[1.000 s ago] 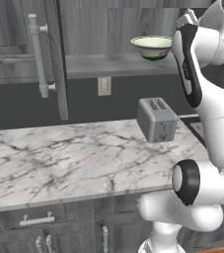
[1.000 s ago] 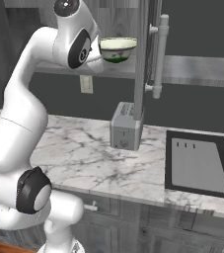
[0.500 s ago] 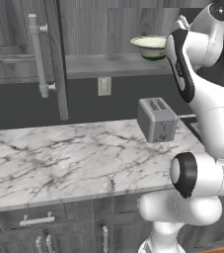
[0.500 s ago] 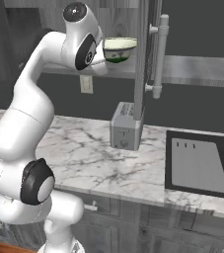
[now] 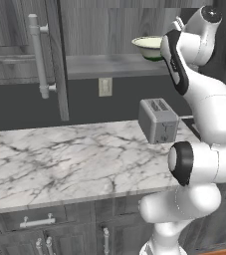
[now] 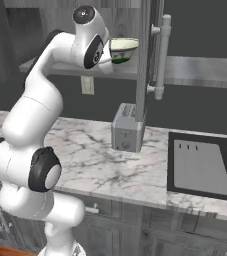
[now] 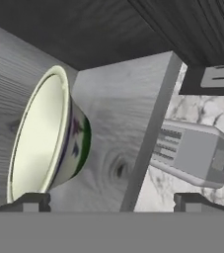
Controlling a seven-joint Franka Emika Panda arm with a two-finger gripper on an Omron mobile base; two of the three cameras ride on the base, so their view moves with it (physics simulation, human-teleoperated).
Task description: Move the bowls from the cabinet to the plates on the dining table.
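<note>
My arm has swung closer to the pale cream-green glazed bowl (image 7: 42, 143) on the dark grey cabinet (image 5: 109, 64) shelf, gripper (image 7: 111, 201) apart (nothing grasped yet).

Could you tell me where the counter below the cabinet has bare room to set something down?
The marble counter is bare from its left end up to the toaster. In the right base view, a smaller free strip lies between the toaster and the sink. It is mostly bare up on the cabinet shelf, where the gripper nears the bowl.
</note>
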